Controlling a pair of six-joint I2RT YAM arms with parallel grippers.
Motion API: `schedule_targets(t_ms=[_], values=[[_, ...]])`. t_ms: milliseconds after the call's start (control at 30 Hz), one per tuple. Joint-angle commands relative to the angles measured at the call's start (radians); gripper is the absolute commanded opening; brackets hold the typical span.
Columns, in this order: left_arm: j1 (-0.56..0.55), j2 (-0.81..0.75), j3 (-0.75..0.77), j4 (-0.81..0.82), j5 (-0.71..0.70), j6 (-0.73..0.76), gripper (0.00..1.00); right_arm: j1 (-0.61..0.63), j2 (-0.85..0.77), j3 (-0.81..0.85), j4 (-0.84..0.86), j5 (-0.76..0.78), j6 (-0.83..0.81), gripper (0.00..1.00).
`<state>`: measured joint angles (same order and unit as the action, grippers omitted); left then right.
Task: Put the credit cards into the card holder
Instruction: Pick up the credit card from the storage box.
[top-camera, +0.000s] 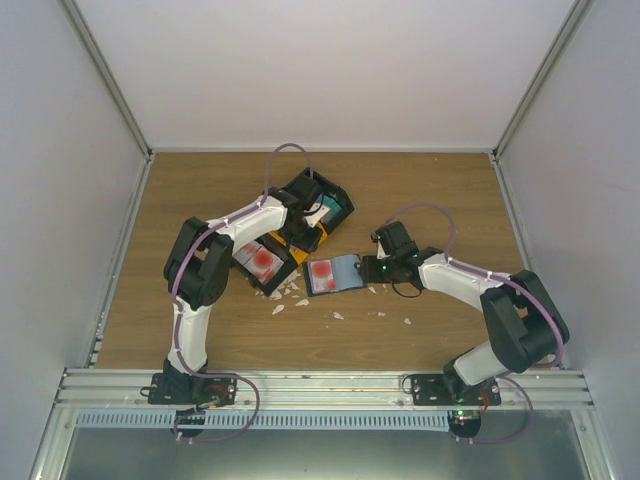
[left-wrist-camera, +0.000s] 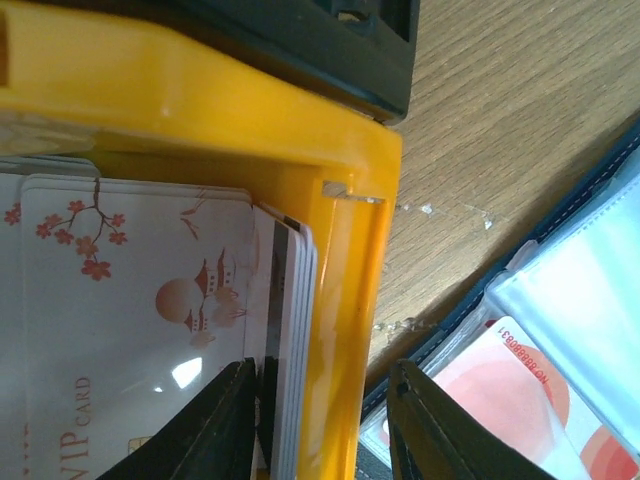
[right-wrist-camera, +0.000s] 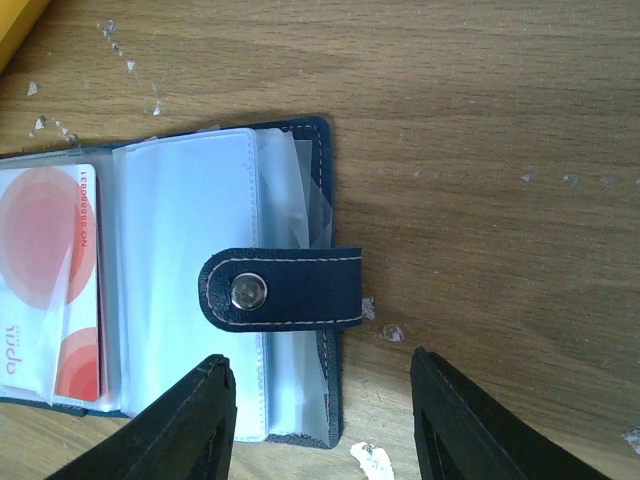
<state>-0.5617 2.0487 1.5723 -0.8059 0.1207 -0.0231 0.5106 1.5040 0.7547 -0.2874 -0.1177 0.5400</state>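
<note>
The navy card holder (top-camera: 335, 274) lies open on the wooden table, with a white red-blotched credit card (right-wrist-camera: 45, 280) in its left clear sleeve. Its snap tab (right-wrist-camera: 285, 290) is folded over the right page. My right gripper (right-wrist-camera: 325, 420) is open and straddles the holder's right edge (top-camera: 368, 268). My left gripper (left-wrist-camera: 325, 420) is open at the orange bin (left-wrist-camera: 350, 250). One finger (left-wrist-camera: 225, 420) is inside the bin against a stack of pale credit cards (left-wrist-camera: 140, 300). The other finger (left-wrist-camera: 440, 430) is outside the bin wall, over the holder (left-wrist-camera: 590, 270).
A black bin (top-camera: 244, 262) left of the holder contains a red-blotched card (top-camera: 263, 260). Another black bin (top-camera: 322, 200) with teal cards sits behind the orange one (top-camera: 322, 237). White scraps (top-camera: 290, 295) litter the table in front. Grey walls enclose the table on three sides.
</note>
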Motion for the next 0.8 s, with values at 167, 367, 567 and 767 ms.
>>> schedule_targets(t_ms=[167,367,567,767], values=[[-0.014,-0.034,-0.012,-0.035,0.014,0.017,0.33,0.003,0.006,0.005,0.009,-0.006,0.015,0.49],[-0.014,-0.061,-0.018,-0.043,0.023,0.017,0.26,0.003,0.003,0.001,0.013,-0.003,0.014,0.49],[-0.015,-0.071,-0.021,-0.052,0.021,0.017,0.24,0.004,0.006,0.001,0.010,-0.001,0.008,0.49],[-0.014,-0.081,-0.023,-0.056,0.018,0.037,0.23,0.004,0.012,0.002,0.013,-0.004,0.005,0.49]])
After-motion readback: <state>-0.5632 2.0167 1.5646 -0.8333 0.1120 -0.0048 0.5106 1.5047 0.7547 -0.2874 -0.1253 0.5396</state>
